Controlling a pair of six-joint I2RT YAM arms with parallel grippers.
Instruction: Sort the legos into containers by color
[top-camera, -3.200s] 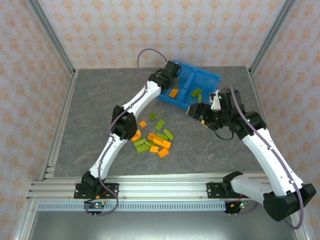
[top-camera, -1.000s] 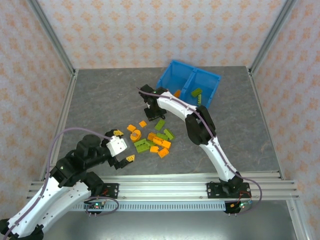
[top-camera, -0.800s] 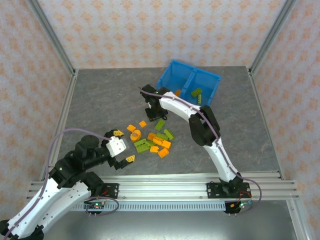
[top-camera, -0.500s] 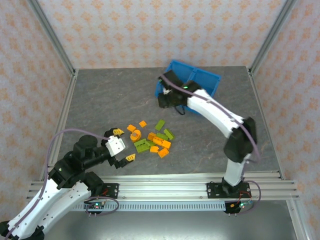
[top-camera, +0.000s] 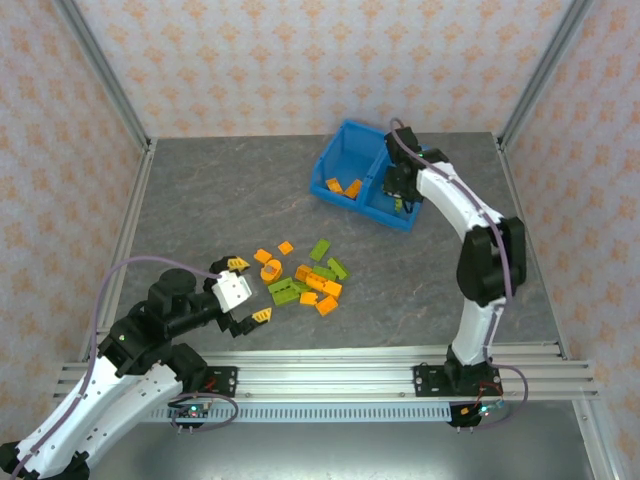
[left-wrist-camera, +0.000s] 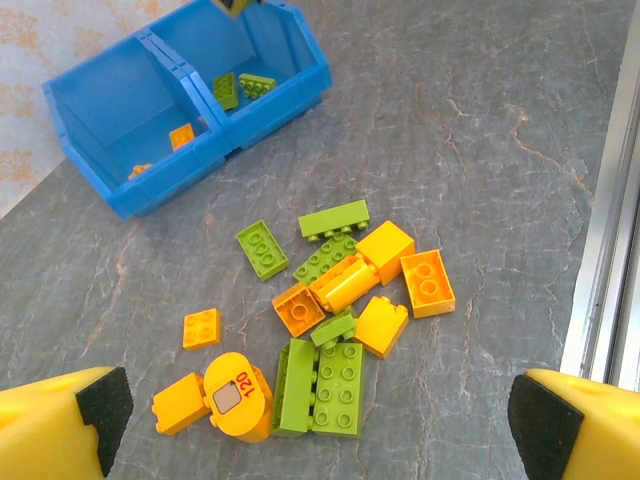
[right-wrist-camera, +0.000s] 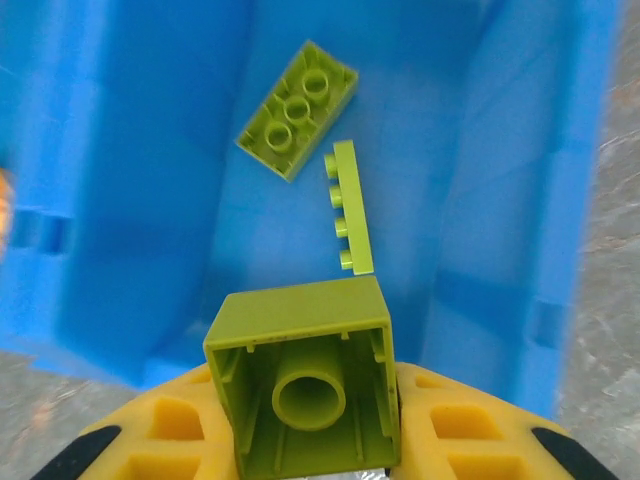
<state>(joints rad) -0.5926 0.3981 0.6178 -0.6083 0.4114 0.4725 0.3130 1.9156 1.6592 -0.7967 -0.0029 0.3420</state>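
The grey tabletop (top-camera: 200, 200) carries the blue bin (top-camera: 345, 150) at its far side, with orange bricks (top-camera: 345, 186) in the left compartment and two green pieces (right-wrist-camera: 298, 110) in the right, one apparently tipped on edge. The right hand (top-camera: 398, 192) hangs over the right compartment, clenched on a lime green brick (right-wrist-camera: 305, 385). The left hand (top-camera: 250, 290) gapes wide near the loose legos (top-camera: 305, 280).

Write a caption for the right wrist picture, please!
Right gripper holds a lime green brick above the blue bin's compartment, where a green brick and a thin green plate lie.
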